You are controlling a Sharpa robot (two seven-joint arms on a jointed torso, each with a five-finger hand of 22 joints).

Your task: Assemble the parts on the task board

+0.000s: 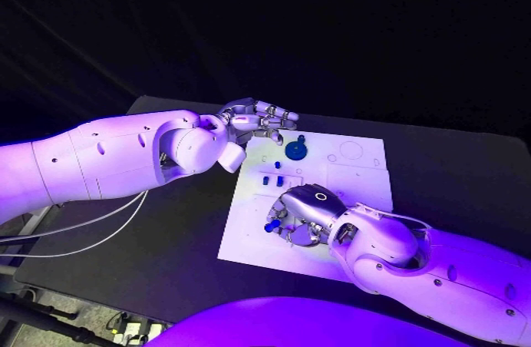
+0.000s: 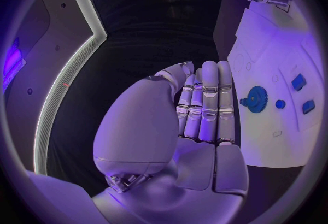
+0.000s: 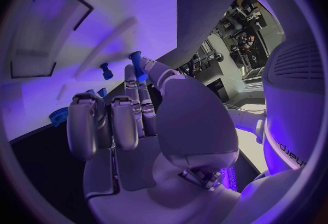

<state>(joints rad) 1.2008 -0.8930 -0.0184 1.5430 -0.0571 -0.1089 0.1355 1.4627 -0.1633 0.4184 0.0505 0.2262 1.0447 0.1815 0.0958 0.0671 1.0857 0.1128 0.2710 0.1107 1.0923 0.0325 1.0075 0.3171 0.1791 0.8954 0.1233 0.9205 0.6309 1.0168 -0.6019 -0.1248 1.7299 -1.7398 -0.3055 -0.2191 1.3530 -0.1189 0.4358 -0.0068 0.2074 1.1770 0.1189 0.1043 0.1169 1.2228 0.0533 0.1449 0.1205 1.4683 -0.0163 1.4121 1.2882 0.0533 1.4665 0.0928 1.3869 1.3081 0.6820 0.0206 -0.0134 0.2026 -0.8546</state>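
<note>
The white task board (image 1: 354, 182) lies in the middle of the black table. A blue gear (image 1: 297, 149) stands on its far left part, with two small blue blocks (image 1: 273, 180) nearer. My right hand (image 1: 301, 213) hovers well above the board's near left part and pinches a small blue peg (image 1: 272, 226) between thumb and a finger; the right wrist view shows that peg (image 3: 136, 62) at the fingertips. My left hand (image 1: 257, 119) hangs by the board's far left corner, fingers straight and holding nothing (image 2: 205, 104). The gear (image 2: 256, 98) lies beside it.
A second blue peg (image 3: 106, 71) stands on the board ahead of the right hand. The board's far right part has round outlines (image 1: 352, 150). Bare black table (image 1: 465, 170) lies on both sides of the board.
</note>
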